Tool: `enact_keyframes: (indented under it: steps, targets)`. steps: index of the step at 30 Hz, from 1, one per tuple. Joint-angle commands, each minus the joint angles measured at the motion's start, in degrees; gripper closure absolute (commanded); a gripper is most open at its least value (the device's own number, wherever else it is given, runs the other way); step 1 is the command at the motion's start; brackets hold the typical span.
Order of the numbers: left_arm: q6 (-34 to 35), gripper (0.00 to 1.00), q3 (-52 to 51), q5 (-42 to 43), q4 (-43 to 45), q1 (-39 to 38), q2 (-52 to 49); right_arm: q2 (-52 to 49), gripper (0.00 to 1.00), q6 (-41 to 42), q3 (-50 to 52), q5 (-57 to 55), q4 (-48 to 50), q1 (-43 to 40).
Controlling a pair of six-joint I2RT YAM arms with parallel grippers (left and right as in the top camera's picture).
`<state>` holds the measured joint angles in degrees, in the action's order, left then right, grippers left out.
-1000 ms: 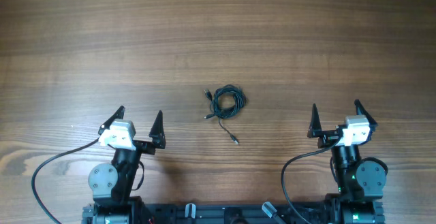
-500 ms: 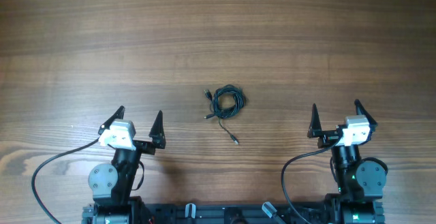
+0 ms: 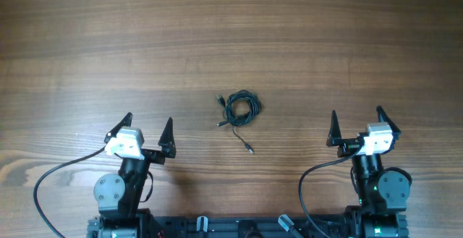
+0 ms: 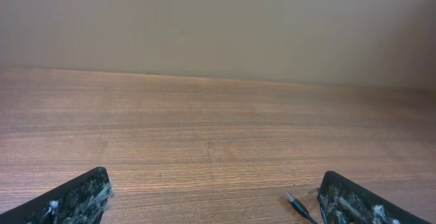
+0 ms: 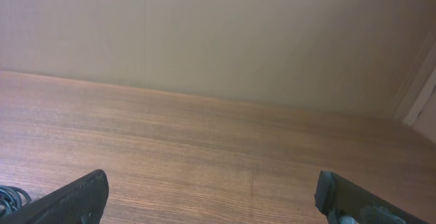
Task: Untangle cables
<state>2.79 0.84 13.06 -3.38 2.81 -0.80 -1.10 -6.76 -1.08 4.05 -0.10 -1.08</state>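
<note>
The cables (image 3: 239, 108) lie as a small knotted black bundle at the middle of the wooden table, with one strand trailing toward the front and ending in a plug (image 3: 248, 149). Another plug end, at the bundle's back left, shows in the left wrist view (image 4: 298, 204), just left of the right finger. A bit of the bundle shows at the lower left edge of the right wrist view (image 5: 10, 197). My left gripper (image 3: 147, 133) is open and empty, front left of the bundle. My right gripper (image 3: 357, 128) is open and empty, front right of it.
Thick black arm cables (image 3: 51, 180) loop on the table beside each arm base at the front edge. A plain beige wall (image 4: 218, 26) stands behind the table's far edge.
</note>
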Motion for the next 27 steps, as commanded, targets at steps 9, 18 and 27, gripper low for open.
enact_keyframes:
  steps: [9, 18, 27]
  targets:
    - [-1.05, 0.00, -0.50, -0.96, 0.04, 0.42, 0.48, 0.68, 0.00, -0.74, 0.79, 0.26, 0.24, -0.39]
    - [-1.05, 0.00, -0.50, -0.94, 0.81, 0.42, 0.48, 0.68, 0.00, -0.72, 0.79, 0.26, 0.24, -0.39]
    - [-1.07, 0.00, -0.50, -0.96, 0.20, 0.44, 0.44, 0.68, 0.00, -0.74, 0.79, 0.26, 0.24, -0.39]
